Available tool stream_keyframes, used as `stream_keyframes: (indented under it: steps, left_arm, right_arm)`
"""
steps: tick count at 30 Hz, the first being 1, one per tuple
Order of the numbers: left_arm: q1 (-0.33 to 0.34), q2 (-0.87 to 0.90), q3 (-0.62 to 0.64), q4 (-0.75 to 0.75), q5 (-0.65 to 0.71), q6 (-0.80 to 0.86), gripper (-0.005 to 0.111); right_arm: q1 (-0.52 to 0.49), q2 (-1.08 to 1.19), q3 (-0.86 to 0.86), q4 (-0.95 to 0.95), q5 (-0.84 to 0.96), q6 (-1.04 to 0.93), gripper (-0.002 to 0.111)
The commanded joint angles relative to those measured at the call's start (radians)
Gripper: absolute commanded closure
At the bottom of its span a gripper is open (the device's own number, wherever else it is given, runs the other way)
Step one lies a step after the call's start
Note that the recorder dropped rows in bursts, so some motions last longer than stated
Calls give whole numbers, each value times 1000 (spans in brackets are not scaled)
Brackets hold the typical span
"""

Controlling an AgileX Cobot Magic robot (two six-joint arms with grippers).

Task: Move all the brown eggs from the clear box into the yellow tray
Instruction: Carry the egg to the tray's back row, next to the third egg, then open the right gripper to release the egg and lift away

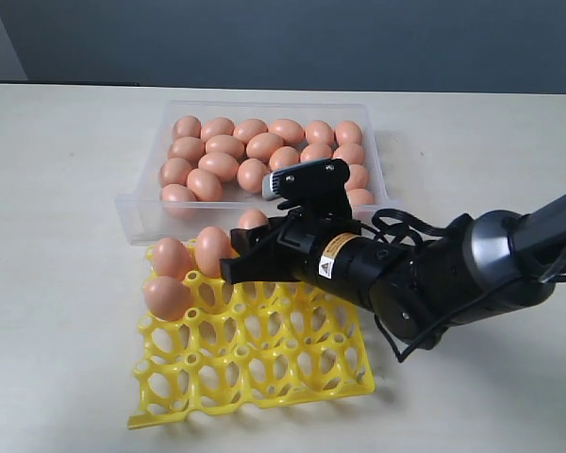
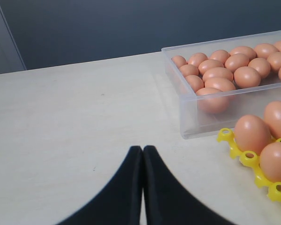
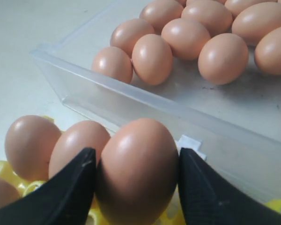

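My right gripper is closing on a brown egg, one black finger on each side. The egg is upright at the back row of the yellow tray, close to the front wall of the clear box. Three eggs stand in the tray's left corner cups, among them one at the very corner and one beside that egg. Several brown eggs lie in the box. My left gripper is shut on nothing, above bare table to the left of the box.
The right arm lies across the tray's right side and the box's front right corner. A white tab sits on the box's front wall. The tray's other cups hold nothing.
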Motion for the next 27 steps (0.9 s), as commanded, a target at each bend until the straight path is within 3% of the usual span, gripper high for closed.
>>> stream_keyframes:
  steps: [1, 12, 22, 27]
  left_arm:
    - [4, -5, 4, 0, -10, 0, 106]
    - [4, -5, 4, 0, -10, 0, 106]
    - [4, -5, 4, 0, -10, 0, 106]
    - [4, -5, 4, 0, -10, 0, 106]
  right_arm:
    - [1, 4, -38, -11, 38, 3, 108]
    - [1, 5, -48, -13, 130, 3, 106]
    - [1, 5, -48, -15, 130, 34, 64]
    - [1, 5, -48, -15, 130, 42, 56]
